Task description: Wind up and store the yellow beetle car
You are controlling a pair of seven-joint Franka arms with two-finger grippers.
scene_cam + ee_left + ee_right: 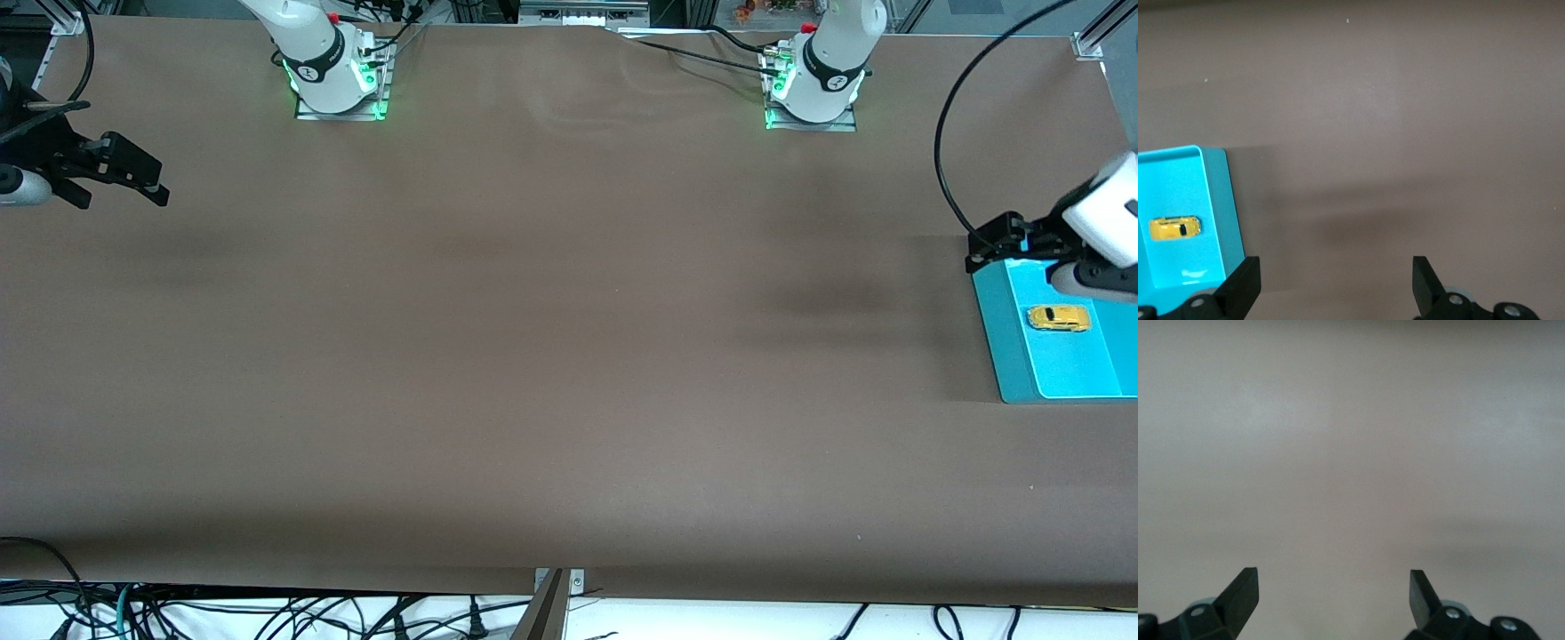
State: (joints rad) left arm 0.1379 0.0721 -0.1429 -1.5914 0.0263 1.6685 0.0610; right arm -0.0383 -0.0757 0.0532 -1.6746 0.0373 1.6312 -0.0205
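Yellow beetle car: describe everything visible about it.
The yellow beetle car is a tiny bright-yellow toy with a rounded body and dark windows, glossy like plastic or painted metal; its wheels are too small to make out. It sits upright and level inside the shallow turquoise tray at the left arm's end of the table, resting on the tray's floor away from its walls. Nothing else touches it. The open left gripper is over the tray's rim.

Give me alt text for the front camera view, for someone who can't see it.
A small yellow beetle car sits in a turquoise tray at the left arm's end of a brown table. The open left gripper hangs over the tray's corner; the open right gripper waits over the other end.
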